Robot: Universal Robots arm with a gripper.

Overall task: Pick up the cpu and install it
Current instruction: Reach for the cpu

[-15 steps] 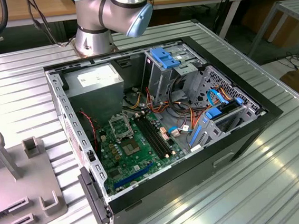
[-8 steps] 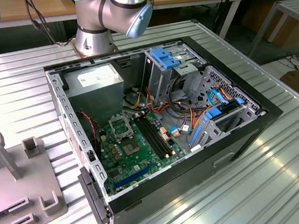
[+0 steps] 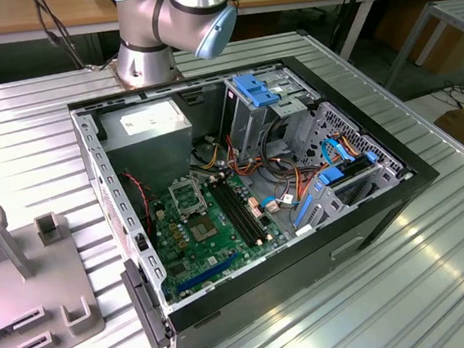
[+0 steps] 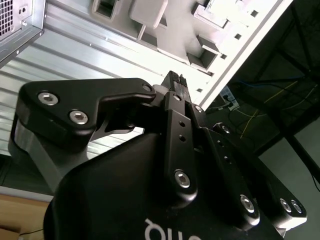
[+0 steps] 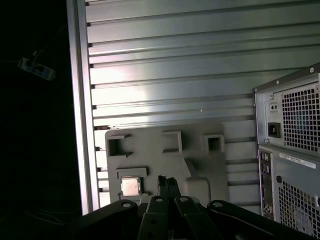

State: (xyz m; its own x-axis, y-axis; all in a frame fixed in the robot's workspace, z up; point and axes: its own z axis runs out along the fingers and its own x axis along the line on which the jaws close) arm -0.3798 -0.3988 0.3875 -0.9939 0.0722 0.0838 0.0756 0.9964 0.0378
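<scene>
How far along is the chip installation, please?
Nothing looks done yet: the chip lies in its pocket on the grey holder. The gripper hangs above the holder near the chip, shut and empty. Picking it up and fitting it into the computer both remain.

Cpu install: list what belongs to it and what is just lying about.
In the job: cpu in the grey holder; gripper; socket frame on the green board.
Lying about: power supply; blue drive bracket; cable bundle.
</scene>
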